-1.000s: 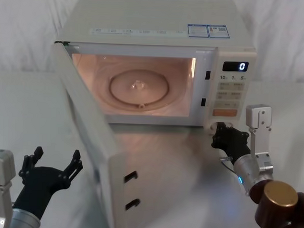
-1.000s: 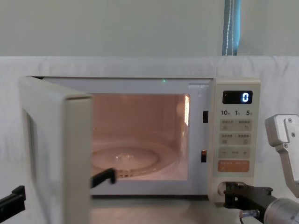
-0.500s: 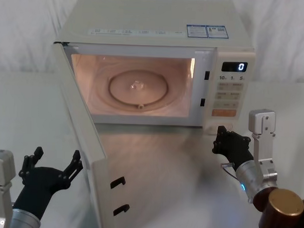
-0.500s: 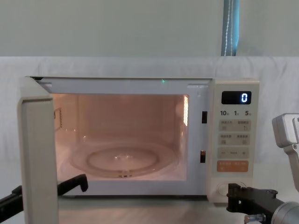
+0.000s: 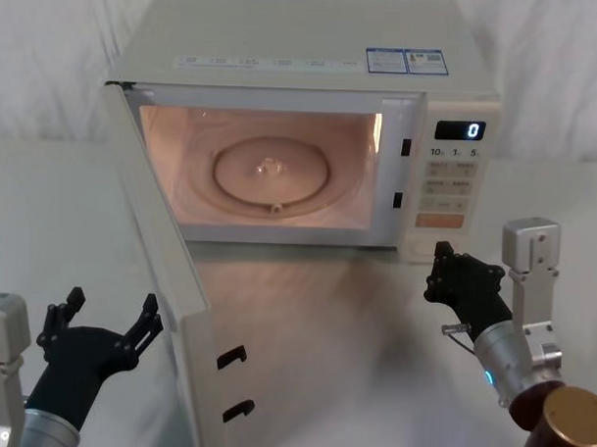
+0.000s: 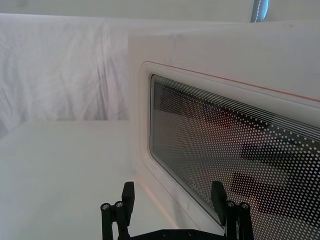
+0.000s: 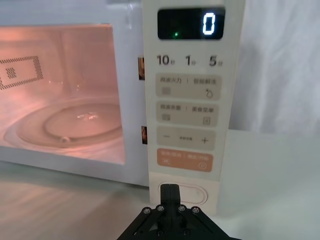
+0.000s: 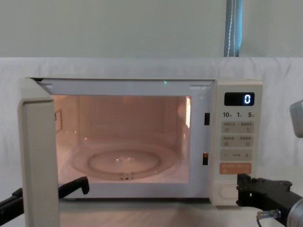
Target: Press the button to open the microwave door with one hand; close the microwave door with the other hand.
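The microwave door [image 5: 200, 377] stands wide open, swung out to the front left and edge-on in the chest view [image 8: 38, 161]. Its mesh window [image 6: 225, 150] faces my left gripper [image 5: 112, 301], which hovers open just outside the door's outer face, apart from it [image 6: 173, 189]. The cream pill-shaped button [image 7: 194, 192] sits at the bottom of the control panel [image 8: 227, 191]. My right gripper [image 5: 441, 252] is shut with nothing in it. It points at the button from a short way in front [image 7: 170, 190], and its tip hides the button's left part.
The lit cavity holds a glass turntable [image 5: 271, 172]. Above the button are an orange key [image 7: 184, 160] and a display reading 0 [image 8: 239, 99]. The microwave stands on a white-draped table [image 5: 373, 334]. My right arm's brown joint [image 5: 576, 434] is at the near right.
The door swung further open to the left, then stopped. My right gripper drew back from the button toward me. The left gripper held still.
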